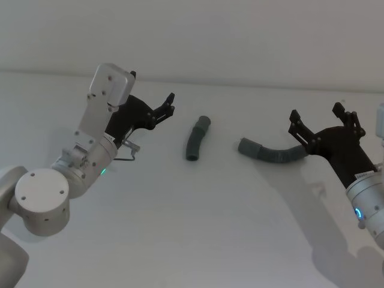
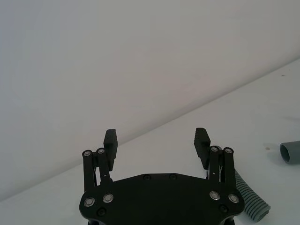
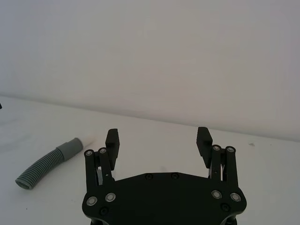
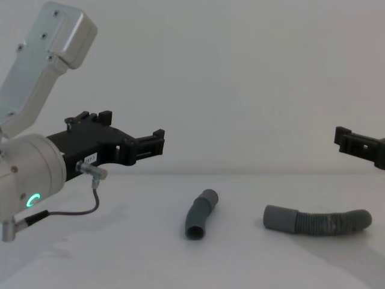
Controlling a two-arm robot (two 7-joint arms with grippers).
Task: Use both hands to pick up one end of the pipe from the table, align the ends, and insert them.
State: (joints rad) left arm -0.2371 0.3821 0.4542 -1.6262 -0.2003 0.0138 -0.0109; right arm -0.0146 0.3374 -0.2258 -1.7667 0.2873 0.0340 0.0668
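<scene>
We list left gripper (image 1: 169, 104) raised, fingers apart, short bent pipe (image 1: 196, 139) ahead of its tips, right gripper (image 1: 316, 115) raised, fingers apart, longer pipe (image 1: 273, 152) just beneath it.

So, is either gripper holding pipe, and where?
Nothing is held. Left gripper and right gripper are open; the short pipe piece and long pipe piece lie free on the table.

white table (image 1: 180, 234); short hose (image 1: 195, 140) and longer hose (image 1: 273, 154) lie apart
</scene>
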